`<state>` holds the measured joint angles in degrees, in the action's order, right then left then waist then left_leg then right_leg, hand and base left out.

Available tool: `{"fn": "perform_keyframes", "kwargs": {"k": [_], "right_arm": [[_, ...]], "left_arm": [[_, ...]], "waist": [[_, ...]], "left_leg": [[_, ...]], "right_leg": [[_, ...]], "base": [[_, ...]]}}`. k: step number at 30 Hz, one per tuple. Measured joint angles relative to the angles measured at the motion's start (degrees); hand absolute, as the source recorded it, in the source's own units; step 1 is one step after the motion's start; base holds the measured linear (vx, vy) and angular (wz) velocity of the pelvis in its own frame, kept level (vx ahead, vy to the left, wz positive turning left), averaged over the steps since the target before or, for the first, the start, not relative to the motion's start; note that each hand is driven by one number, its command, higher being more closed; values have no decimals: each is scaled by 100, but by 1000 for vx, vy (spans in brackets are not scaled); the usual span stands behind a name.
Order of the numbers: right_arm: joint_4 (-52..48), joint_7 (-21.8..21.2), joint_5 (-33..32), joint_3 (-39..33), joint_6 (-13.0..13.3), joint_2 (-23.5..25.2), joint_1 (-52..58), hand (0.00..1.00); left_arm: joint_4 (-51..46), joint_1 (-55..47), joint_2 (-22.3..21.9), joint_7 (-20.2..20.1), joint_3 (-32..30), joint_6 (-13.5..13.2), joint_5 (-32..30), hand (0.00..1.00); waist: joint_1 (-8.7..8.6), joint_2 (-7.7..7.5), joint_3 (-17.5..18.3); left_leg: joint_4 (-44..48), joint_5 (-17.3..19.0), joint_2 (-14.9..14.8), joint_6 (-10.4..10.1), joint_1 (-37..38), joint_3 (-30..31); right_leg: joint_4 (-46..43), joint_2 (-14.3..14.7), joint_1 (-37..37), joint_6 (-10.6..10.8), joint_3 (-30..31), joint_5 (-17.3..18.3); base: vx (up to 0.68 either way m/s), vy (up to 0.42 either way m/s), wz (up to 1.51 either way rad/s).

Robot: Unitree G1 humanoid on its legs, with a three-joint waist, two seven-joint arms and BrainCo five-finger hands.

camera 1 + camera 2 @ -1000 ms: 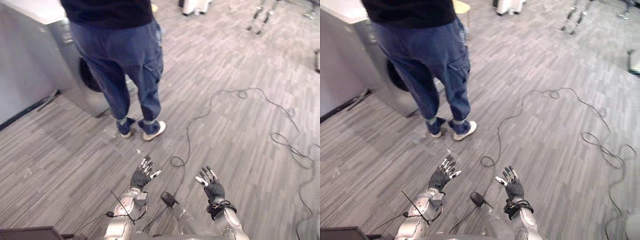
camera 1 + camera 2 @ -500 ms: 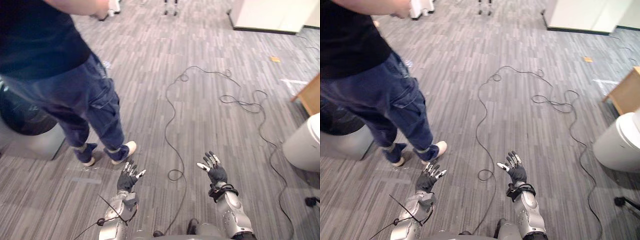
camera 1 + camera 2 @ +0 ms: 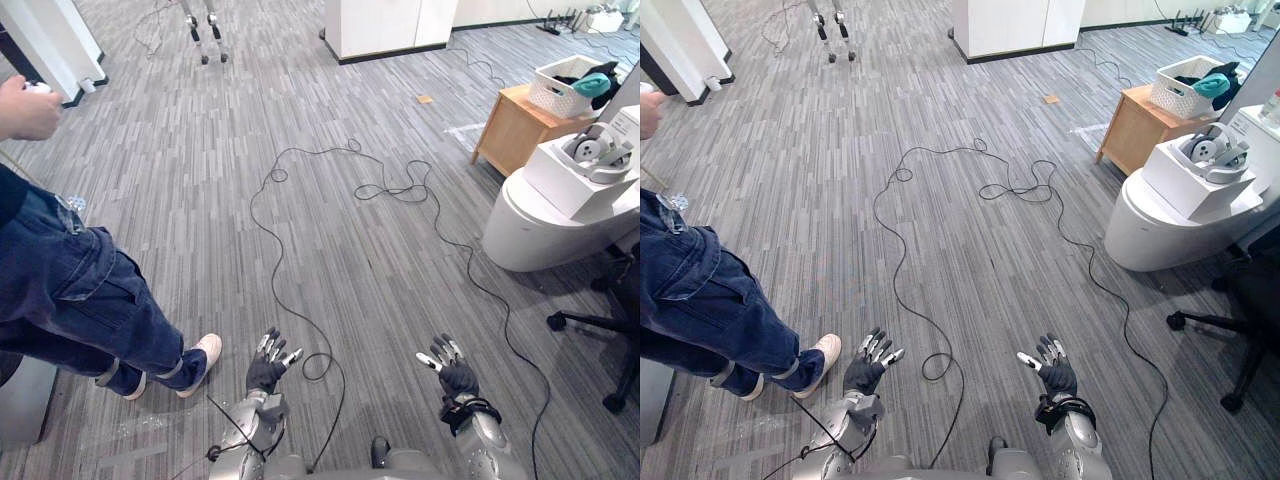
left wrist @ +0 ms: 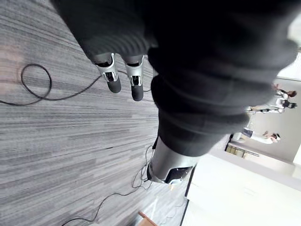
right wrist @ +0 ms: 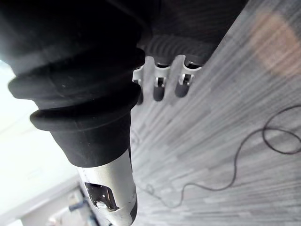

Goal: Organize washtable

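Note:
Both hands hang low over grey plank flooring, palms forward and holding nothing. My left hand [image 3: 268,368] has its fingers spread and straight; its fingers [image 4: 116,78] also show in the left wrist view above bare floor. My right hand [image 3: 455,376] is open too, with straight fingers [image 5: 162,81] in the right wrist view. A wooden side table [image 3: 508,132] at the far right carries a white basket [image 3: 568,86] with teal cloth in it.
A person in blue jeans [image 3: 70,305] and white shoes [image 3: 202,353] stands close at the left, one hand [image 3: 26,106] raised. A white rounded unit [image 3: 535,228] with a white box on top sits at the right, an office chair base [image 3: 598,320] beside it. A white cabinet [image 3: 385,24] stands far back.
The camera has swung to the right: the person and the grey machine slid off to the left, and the white unit and wooden table came into view. Both hands stay open.

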<state>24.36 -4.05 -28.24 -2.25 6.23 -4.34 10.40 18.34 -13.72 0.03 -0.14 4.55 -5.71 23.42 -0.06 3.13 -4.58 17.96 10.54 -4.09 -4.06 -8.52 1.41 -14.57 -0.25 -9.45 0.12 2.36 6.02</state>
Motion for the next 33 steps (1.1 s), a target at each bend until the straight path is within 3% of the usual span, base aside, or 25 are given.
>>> {"fn": "perform_keyframes", "kwargs": {"k": [1, 5, 8, 13, 14, 20, 27, 33], "right_arm": [[88, 1, -27, 1, -2, 47, 53, 0], [116, 19, -11, -4, -3, 280, 136, 0], [123, 22, 32, 0, -4, 337, 119, 0], [233, 19, 187, 59, -11, 443, 2, 0], [475, 20, 189, 314, -31, 400, 78, 0], [640, 20, 188, 280, -19, 388, 67, 0], [1627, 72, 206, 266, -8, 183, 4, 0], [1937, 273, 440, 281, 21, 143, -113, 0]], "left_arm": [[40, -38, 73, 7, 15, 7, -6, 0], [45, 44, 180, 19, 41, 2, -190, 0], [50, 5, 189, 29, 41, -4, -201, 0], [217, 29, 272, 30, 116, -5, -199, 0], [465, -32, 281, 20, 390, 9, -215, 0], [553, -14, 303, 21, 366, -1, -221, 0], [1268, 30, 366, 142, 37, -77, -391, 0], [1560, 104, 466, 279, -73, -239, -453, 0]], "waist": [[91, -93, 6], [79, -191, 39], [103, -200, 45], [107, -321, 112], [96, -600, 450], [97, -564, 438], [103, -552, 391], [109, -587, 233]], "left_leg": [[-118, -26, 73, 73, 121, -182], [-603, -297, 463, 370, 275, -101], [-748, -340, 627, 425, 444, -127], [-810, -348, 689, 439, 533, -171], [-1806, -996, 619, 497, 828, -159], [-1795, -996, 619, 496, 812, -165], [-1682, -991, 615, 493, 562, -284], [-1287, -757, 608, 510, 316, -472]], "right_leg": [[12, -33, 47, 119, 104, -40], [485, -420, 204, 407, 83, -219], [721, -587, 415, 500, 97, -282], [899, -634, 534, 512, 151, -353], [1504, -584, 632, 547, 103, -864], [1482, -584, 610, 547, 104, -861], [1364, -580, 325, 550, 186, -870], [1357, -581, 180, 564, 400, -919]], "base": [[90, 213, -24], [87, 173, 14], [80, 129, 5], [32, 49, -5], [0, 0, 0], [0, 0, 0], [-17, -5, -5], [-63, 3, -17]]}}
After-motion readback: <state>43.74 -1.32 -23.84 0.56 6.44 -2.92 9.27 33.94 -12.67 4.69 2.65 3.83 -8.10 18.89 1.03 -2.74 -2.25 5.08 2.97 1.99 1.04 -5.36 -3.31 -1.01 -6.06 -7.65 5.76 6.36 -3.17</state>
